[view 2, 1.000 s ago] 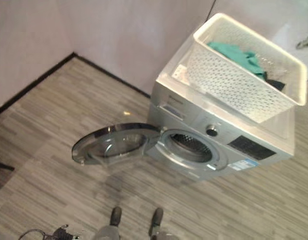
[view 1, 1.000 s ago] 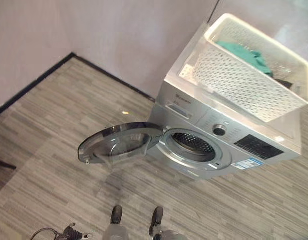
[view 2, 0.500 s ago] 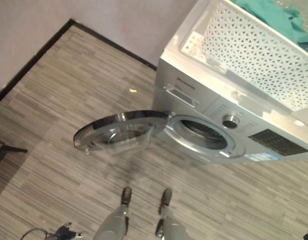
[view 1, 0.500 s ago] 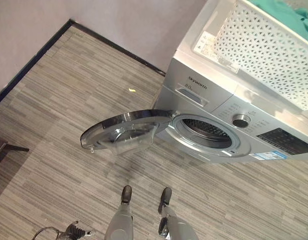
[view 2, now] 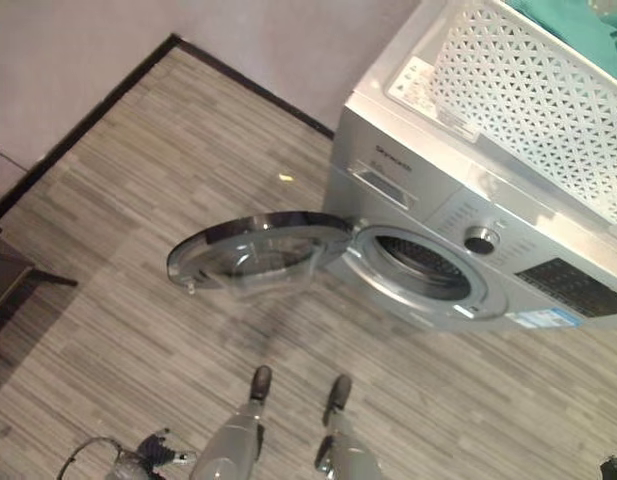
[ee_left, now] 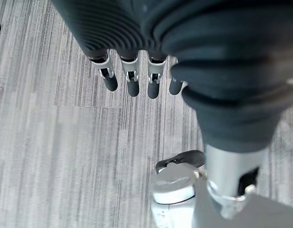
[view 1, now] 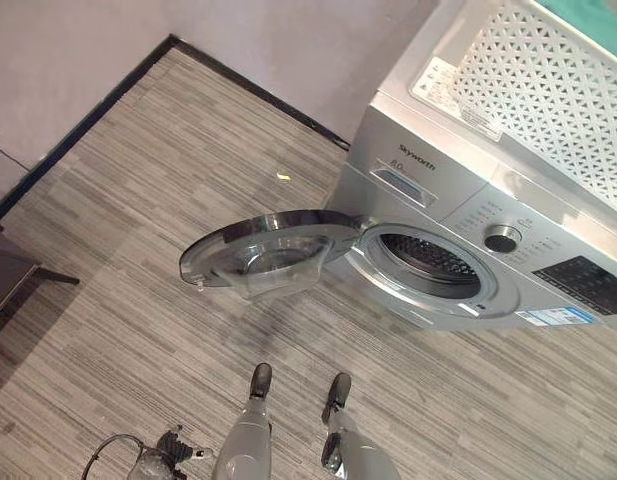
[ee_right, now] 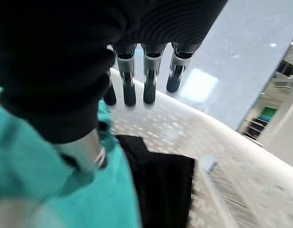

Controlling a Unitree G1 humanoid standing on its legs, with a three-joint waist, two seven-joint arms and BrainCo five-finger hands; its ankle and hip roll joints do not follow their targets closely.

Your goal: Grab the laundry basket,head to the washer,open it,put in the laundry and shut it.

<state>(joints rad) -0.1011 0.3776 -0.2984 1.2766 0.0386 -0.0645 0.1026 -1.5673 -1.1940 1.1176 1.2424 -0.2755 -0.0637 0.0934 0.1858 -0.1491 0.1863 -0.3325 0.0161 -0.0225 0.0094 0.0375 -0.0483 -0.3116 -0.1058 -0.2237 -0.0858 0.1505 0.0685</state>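
The silver washer stands against the wall with its round door swung wide open to the left, so the drum is exposed. On top of it rests the white lattice laundry basket with a teal cloth inside. In the right wrist view my right hand hovers over the basket with straight fingers, above the teal cloth and a black garment. My left hand hangs over the floor, fingers straight and holding nothing.
A wall with a black baseboard runs along the left and behind the washer. A small yellow scrap lies on the wood-look floor near the washer. Dark furniture pokes in at the left edge.
The whole picture has shifted, so the camera moved: the washer now sits higher and further right, and the basket is cut off at the top. The door stays open.
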